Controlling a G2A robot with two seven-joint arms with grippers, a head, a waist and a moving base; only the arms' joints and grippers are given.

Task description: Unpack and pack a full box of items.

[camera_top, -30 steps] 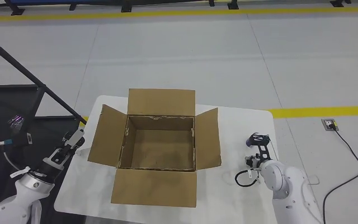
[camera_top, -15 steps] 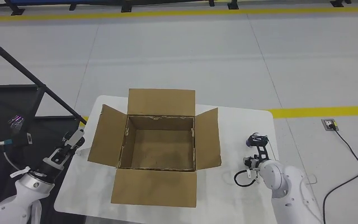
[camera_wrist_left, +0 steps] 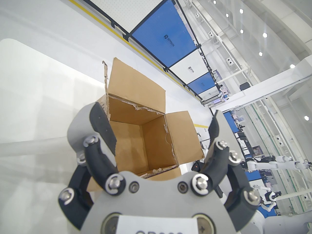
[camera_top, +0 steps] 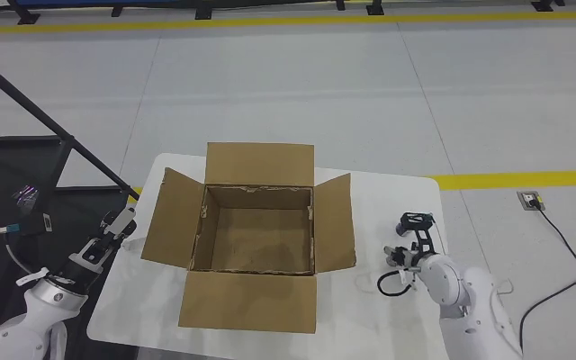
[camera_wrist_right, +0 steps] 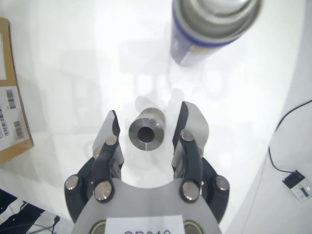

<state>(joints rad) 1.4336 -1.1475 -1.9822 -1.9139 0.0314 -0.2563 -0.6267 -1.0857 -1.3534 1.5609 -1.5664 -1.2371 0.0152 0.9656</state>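
I'm looking at a white table (camera_top: 396, 193) on a pale workshop floor with yellow lines, and blue and white wall panels behind. The piece I care about is a short metal cylinder (camera_wrist_right: 147, 129) with a bore through it. It seems to stand on end on the bare tabletop, to the right of the box (camera_top: 259, 164), in the lower right of the top frame. I judge it solid steel: dense for its bulk, rigid and smooth enough to slip. I would take it across the round flank at mid height, pads square to it, and close firmly. A pinch near the rim could tip it or let it squirt out. The right gripper (camera_wrist_right: 148, 112) sits over it with its fingers spread, one on each side and a gap showing at both, so nothing is gripped yet. Just beyond it stands a spray can (camera_wrist_right: 212, 18), upright and near the cylinder but not touching. It looks light, thin-walled and easy to knock over, so I would keep any lift straight up. The box sits mid-frame in the top view with all four flaps folded out, and I can see nothing inside it. At the lower left of that frame the left gripper (camera_wrist_left: 157, 112) hangs by the table edge, fingers wide apart and empty, facing the box.
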